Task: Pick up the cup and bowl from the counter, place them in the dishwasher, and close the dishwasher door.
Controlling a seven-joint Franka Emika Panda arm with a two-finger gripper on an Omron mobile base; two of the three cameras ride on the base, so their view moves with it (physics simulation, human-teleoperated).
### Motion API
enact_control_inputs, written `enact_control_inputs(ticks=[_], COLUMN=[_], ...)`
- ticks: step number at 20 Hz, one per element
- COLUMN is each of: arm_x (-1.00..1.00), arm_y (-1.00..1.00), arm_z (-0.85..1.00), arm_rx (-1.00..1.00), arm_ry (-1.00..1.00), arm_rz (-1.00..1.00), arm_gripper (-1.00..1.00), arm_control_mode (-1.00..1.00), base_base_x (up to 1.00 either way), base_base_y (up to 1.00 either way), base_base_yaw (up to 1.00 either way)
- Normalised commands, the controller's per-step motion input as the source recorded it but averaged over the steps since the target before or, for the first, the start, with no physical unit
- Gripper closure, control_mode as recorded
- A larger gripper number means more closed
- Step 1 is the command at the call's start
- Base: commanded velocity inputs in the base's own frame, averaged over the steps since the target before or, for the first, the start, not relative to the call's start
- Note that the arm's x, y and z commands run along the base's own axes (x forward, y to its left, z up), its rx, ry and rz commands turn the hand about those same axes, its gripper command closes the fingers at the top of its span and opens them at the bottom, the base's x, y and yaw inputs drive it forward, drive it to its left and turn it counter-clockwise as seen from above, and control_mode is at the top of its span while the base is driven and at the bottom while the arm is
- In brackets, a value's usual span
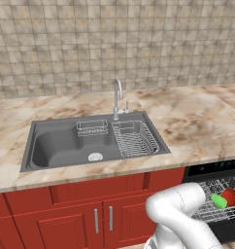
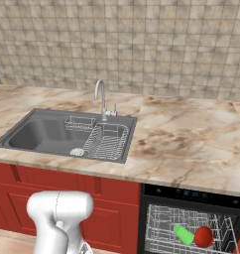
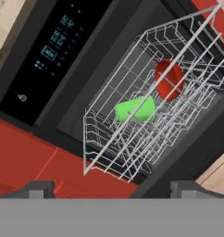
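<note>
Cup and bowl lie in the rack. My claw gapes wide, empty. Door next: stiff, heavy, hinged; I'd push near its free edge.

Arm folded low, gripper wide open.
The white arm bends at a bulky elbow low in both base views, its forearm running downward out of frame. In the hand view the two dark fingertips stand far apart with nothing between them.
</note>
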Motion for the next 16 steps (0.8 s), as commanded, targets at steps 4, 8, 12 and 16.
enact_control_inputs(ticks=[4, 8, 12, 16], arm_x=[-0.29, -0.11, -0.03, -0.09], arm_y=[0.00, 0.00, 0.00, 0.00], arm_z=[-0.08, -0.27, -0.42, -0.43], arm_rx=[0.07, 0.07, 0.09, 0.09], arm_ry=[-0.14, -0.11, -0.09, -0.10], arm_rz=[0.00, 0.00, 0.00, 0.00], arm_gripper=[-1.00, -1.00, -1.00, -1.00], arm_control_mode=[-1.00, -1.00, -1.00, -1.00], base_base_x=[0.00, 0.00, 0.00, 0.00], base_base_y=[0.00, 0.00, 0.00, 0.00], base_base_yaw=[0.00, 0.00, 0.00, 0.00])
